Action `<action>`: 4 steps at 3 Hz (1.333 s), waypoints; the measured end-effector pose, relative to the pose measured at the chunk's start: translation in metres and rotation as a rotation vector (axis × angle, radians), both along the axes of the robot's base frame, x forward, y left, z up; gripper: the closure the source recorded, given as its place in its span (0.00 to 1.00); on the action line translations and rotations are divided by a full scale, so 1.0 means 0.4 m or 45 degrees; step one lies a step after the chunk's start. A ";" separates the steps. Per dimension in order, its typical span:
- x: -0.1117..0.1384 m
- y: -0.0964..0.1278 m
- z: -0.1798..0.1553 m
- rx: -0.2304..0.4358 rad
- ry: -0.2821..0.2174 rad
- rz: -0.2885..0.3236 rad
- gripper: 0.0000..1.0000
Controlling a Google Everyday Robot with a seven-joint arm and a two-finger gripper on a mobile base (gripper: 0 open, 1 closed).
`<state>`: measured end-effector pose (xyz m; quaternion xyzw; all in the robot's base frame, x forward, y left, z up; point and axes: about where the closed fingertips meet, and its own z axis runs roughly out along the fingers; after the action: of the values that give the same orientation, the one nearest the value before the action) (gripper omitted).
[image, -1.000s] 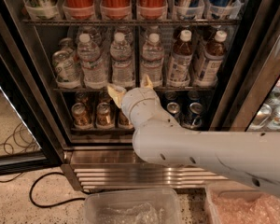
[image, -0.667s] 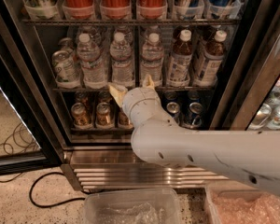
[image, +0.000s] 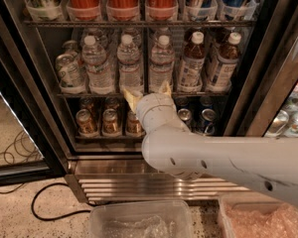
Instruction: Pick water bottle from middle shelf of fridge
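Since it is thin ribbed plastic filled with water, the water bottle (image: 161, 66) is judged moderately heavy, slick and crushable; take it around the ribbed body. It stands upright on the middle shelf (image: 84, 94) of the fridge (image: 114, 185), just above and behind the gripper (image: 147, 92), whose fingers are spread and hold nothing.

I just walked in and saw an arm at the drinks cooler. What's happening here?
A robot's white arm is reaching into the tall dark-framed display fridge. Its gripper sits open and empty at the front edge of the thin wire middle shelf, just below the clear ribbed plastic water bottles with white caps. None has been grasped yet; all stand on the rack.
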<state>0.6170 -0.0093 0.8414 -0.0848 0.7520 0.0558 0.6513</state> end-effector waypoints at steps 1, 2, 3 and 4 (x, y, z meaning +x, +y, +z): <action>0.012 -0.023 0.001 -0.001 -0.002 -0.040 0.22; 0.025 -0.040 0.006 -0.004 -0.010 -0.067 0.23; 0.039 -0.055 0.013 -0.009 -0.023 -0.093 0.22; 0.065 -0.070 0.027 -0.020 -0.046 -0.120 0.36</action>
<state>0.6429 -0.0374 0.8524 -0.0553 0.7436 0.0175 0.6661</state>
